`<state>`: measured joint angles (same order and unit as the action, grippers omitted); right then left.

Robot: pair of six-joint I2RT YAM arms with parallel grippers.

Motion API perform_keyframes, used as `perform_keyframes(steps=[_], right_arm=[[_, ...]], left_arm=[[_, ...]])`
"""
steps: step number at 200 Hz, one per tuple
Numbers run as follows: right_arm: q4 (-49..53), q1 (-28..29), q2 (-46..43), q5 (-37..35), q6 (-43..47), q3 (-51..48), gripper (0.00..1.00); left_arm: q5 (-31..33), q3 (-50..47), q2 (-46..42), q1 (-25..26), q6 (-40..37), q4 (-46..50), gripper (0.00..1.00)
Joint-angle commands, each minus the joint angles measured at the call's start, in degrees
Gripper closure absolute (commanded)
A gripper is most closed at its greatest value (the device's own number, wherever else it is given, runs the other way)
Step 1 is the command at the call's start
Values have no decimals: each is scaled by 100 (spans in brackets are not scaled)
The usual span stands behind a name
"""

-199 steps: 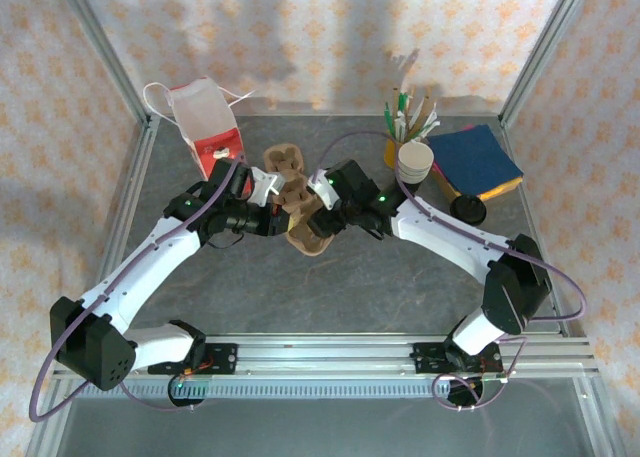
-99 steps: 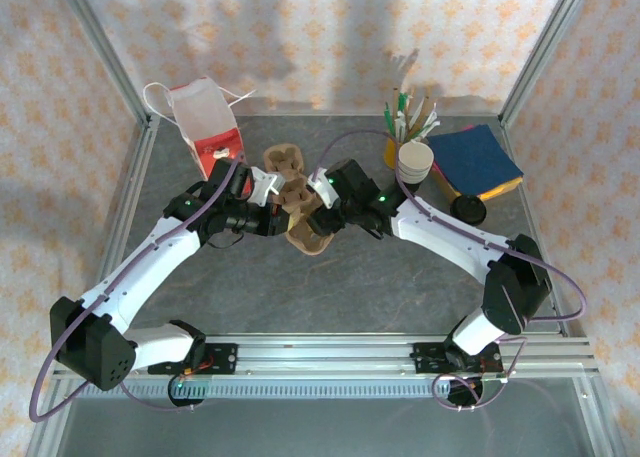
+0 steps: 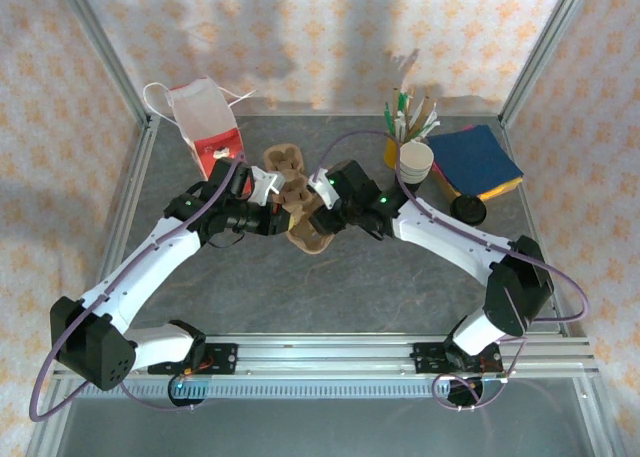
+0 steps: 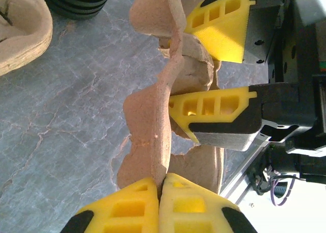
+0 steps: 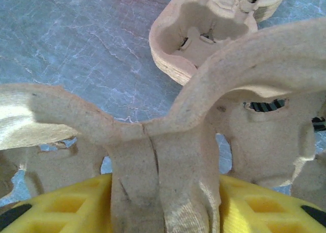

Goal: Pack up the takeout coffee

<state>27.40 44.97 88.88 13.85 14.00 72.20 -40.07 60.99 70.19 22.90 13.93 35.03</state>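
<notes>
Top external and wrist views: both grippers clamped on one pulp carrier

At the far left corner of the grey table (image 3: 350, 287) stands a red and white bag (image 3: 205, 129), right beside the left gripper.

The left arm reaches in towards the centre of the table. In the left wrist view the left gripper (image 4: 159, 192) has its yellow fingertips pressed together, with only the thin wall of the pulp cup carrier (image 4: 153, 115) pinched between them.

The carrier sits mid-table between the two wrists. Whether its underside touches the table cannot be told. A second carrier (image 5: 204, 29) lies flat on the table just beyond it, cup wells facing up.

The right arm comes in from the opposite side. In the right wrist view the right gripper (image 5: 163, 202) has a yellow pad set against each side of the carrier's central post, jaws closed onto it. The left wrist view shows the same pads bracketing a pulp lump.

To the right, at the back, a stack of cream-rimmed cups (image 3: 415, 162) stands just in front of a holder of straws and stirrers (image 3: 405, 117). Beside these lie blue and yellow napkins (image 3: 480, 160), with black lids (image 3: 467, 209) at their near edge.

The takeout coffee cups are in plain view at the back right of the table.
</notes>
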Motion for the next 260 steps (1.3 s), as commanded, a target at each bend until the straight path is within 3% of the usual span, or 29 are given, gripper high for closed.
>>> perform_keyframes(steps=[1,12,30,63,88,121,137,160,190,260], right_arm=[[323,7,32,-394,-87,92,54],[434,10,117,-449,-121,154,55],[475,12,151,-515,-143,130,55],[505,8,136,-476,-151,98,56],[680,7,213,-462,-193,183,56],[835,20,257,-474,-358,211,56],[868,29,236,-296,-423,189,56],[847,73,130,-170,-475,117,56],[837,99,-46,-133,-554,44,56],[951,122,-216,119,-519,-3,57]], left_arm=[[-88,-104,-113,39,220,-461,89],[-80,-110,-125,37,294,-544,83],[-8,-95,-154,38,382,-594,65],[620,184,-305,-110,490,-384,35],[1280,738,-427,-768,703,27,25],[2121,1831,-219,-2060,934,760,19],[2822,2356,125,-2564,1179,1091,19],[3148,3140,870,-3010,1267,1522,27],[3486,3899,1636,-3048,1249,1732,28],[3627,5250,3081,-3045,893,2476,43]])
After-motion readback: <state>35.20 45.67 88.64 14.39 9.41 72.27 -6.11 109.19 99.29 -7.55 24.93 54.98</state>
